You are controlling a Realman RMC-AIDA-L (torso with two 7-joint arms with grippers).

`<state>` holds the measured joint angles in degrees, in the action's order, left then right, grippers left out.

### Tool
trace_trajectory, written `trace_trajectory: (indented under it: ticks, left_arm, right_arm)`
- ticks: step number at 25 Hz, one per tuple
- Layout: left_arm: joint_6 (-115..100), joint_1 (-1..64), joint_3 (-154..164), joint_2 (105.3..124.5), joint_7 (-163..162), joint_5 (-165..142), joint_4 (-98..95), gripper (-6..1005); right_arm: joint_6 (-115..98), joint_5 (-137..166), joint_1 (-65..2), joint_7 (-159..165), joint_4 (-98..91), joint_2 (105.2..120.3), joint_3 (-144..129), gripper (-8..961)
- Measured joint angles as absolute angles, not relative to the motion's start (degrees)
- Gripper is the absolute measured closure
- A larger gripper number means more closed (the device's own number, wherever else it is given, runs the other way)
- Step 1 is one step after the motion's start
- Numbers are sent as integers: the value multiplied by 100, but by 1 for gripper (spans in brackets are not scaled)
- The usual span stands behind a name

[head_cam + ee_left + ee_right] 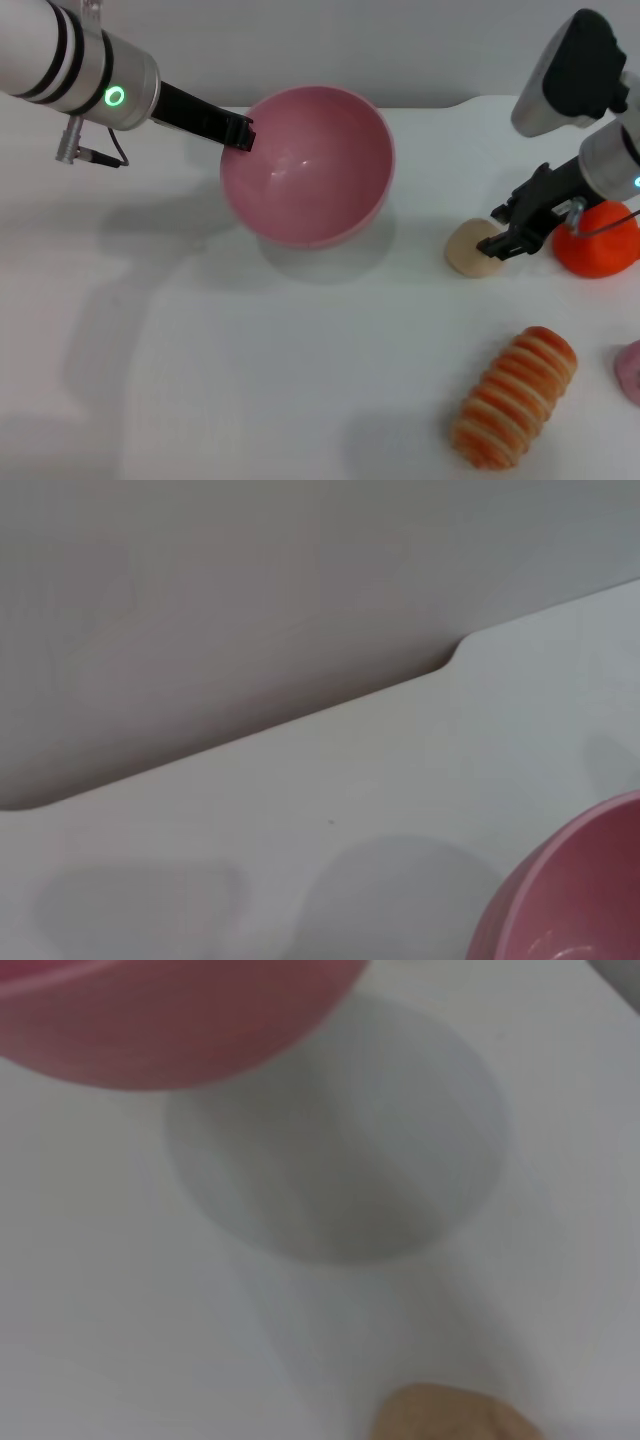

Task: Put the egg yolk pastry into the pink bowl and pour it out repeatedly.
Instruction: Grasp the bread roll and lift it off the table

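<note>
From the head view, the pink bowl (308,165) serves as the landmark. It is tipped, its mouth turned toward the camera and its inside bare, and the shadow under it suggests it is lifted off the white table (200,380). The left gripper (240,133) is closed on the bowl's rim on the side facing the left arm, holding it up. The egg yolk pastry (472,248) lies on the table well out from the bowl on its right-arm side, a little nearer the camera than the bowl. It is roundish, with no clear long axis. The right gripper (515,232) sits just at the pastry's far side from the bowl, its dark fingers touching or overlapping the pastry's edge, set narrow; I cannot tell whether they actually pinch it. The right arm is clearly the nearer one, so I judge the pick falls to it, then a carry toward the bowl. Beyond the right gripper lies an orange-red rounded object (598,240), and nearer the camera a striped roll (515,395).

In the left wrist view, only a curve of the bowl's rim (570,880) shows against the table; the fingers are out of sight.

In the right wrist view, the bowl's underside (170,1020) hangs above its round shadow, and the pastry (450,1415) appears close to the camera.
</note>
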<state>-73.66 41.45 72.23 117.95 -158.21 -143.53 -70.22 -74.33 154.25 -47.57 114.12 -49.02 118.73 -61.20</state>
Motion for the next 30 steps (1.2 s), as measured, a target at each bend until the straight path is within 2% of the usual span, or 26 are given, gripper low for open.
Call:
trace_trajectory:
  ticks: [20, 23, 30]
  left_arm:
    - [-7333, 4092, 7422, 11803, -15828, -14178, -7013, 958]
    - [-7318, 4082, 7430, 11803, -15829, -14163, -7013, 958]
    - [-7313, 4078, 7430, 11800, -15830, -14158, -7007, 959]
  right_arm:
    - [-6659, 15328, -4692, 11434, -4494, 11892, -6738, 585]
    - [-6643, 15328, -4683, 11429, -4535, 11892, -6788, 788]
    - [-6765, 15324, -4561, 11457, -4933, 11892, -6772, 864]
